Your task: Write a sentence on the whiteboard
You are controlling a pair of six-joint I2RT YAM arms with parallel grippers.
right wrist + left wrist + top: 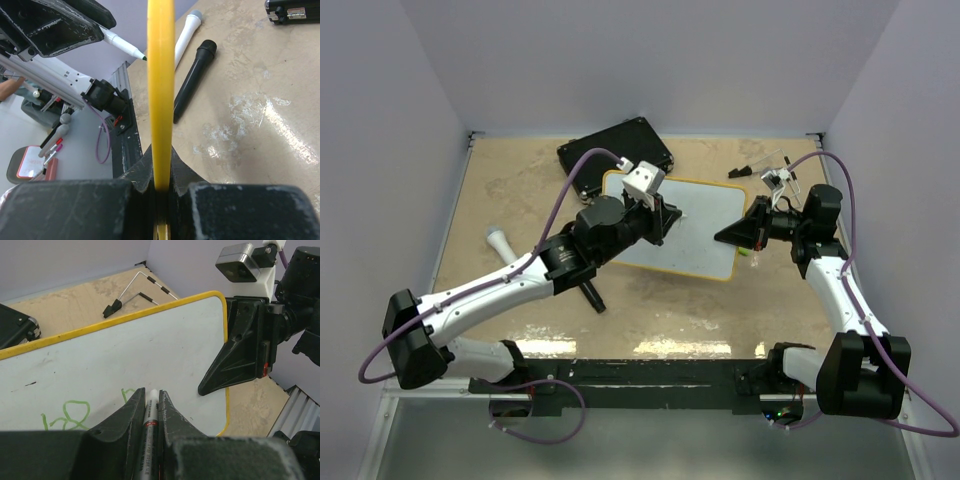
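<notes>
The whiteboard [705, 228] has a yellow rim and sits mid-table. Its face fills the left wrist view [125, 350]. In the right wrist view it shows edge-on as a yellow rim [160, 90]. Green scribbles of the sentence [67, 416] mark its near left part. My left gripper [663, 222] [151, 394] is shut on a white marker [149, 417] that points at the board; I cannot tell if the tip touches. The marker also shows in the right wrist view [122, 44]. My right gripper [735, 235] [235, 370] [161, 167] is shut on the board's right edge.
A black case [617, 148] [15, 325] [292, 10] lies behind the board. A black microphone and a white one [502, 243] [187, 32] lie at the near left. A wire clip item [755, 170] [135, 290] lies at the back right.
</notes>
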